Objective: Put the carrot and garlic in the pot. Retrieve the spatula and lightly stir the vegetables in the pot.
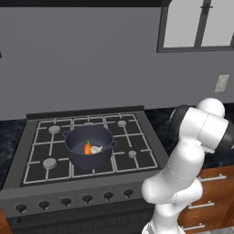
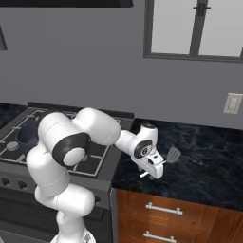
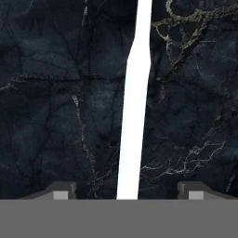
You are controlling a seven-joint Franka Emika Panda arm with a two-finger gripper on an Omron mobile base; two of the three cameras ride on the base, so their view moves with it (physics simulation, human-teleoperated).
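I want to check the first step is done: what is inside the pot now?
Inside the pot, on the stove, lie the carrot and the garlic, side by side on its floor. The near wall hides part of the floor.

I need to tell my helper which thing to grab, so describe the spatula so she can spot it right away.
Start at the stove and move right onto the dark marbled counter above the wooden drawers. The spatula lies flat there, directly under the robot's tool. It is the slim utensil with a dark grey flat blade and a thin pale handle.
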